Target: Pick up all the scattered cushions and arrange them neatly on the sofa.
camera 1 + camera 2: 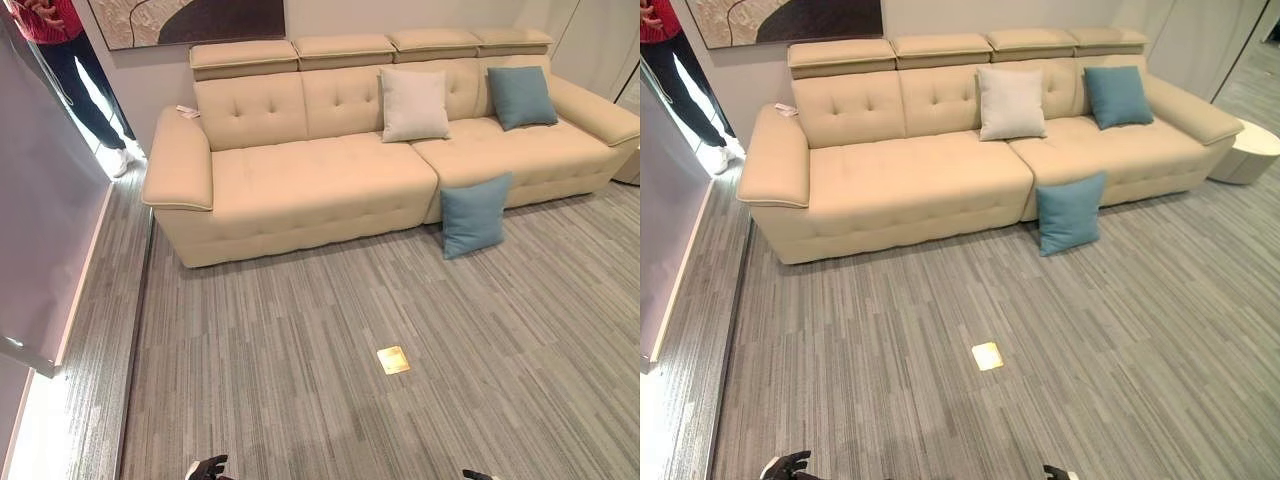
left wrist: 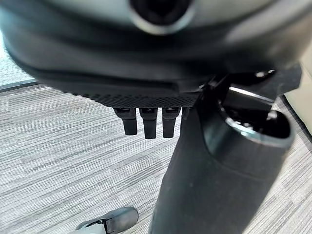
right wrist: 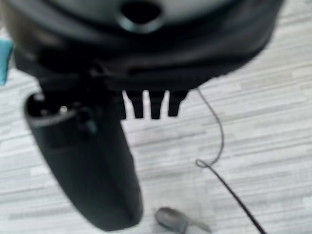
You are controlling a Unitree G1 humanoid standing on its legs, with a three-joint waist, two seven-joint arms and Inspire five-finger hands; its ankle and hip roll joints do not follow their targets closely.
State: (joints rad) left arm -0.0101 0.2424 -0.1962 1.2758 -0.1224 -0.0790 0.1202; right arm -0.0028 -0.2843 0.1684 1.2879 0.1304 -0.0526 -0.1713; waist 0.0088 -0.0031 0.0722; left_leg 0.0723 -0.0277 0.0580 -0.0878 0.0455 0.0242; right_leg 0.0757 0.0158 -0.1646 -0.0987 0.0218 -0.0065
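A blue cushion (image 1: 475,214) stands on the floor, leaning against the front of the beige sofa (image 1: 320,175). On the seat, a white cushion (image 1: 413,104) and a second blue cushion (image 1: 521,97) lean upright against the backrest. My left hand (image 1: 205,467) and right hand (image 1: 475,475) hang low at the near edge of the floor, far from the sofa. In the left wrist view the fingers (image 2: 146,124) point straight down with nothing in them. The right hand's fingers (image 3: 153,107) are just as straight and hold nothing.
A person (image 1: 70,60) stands in the doorway at the far left, beyond a grey partition (image 1: 40,220). A brass floor plate (image 1: 393,360) lies in the striped carpet between me and the sofa. A round white side table (image 1: 1250,150) stands past the sofa's right arm.
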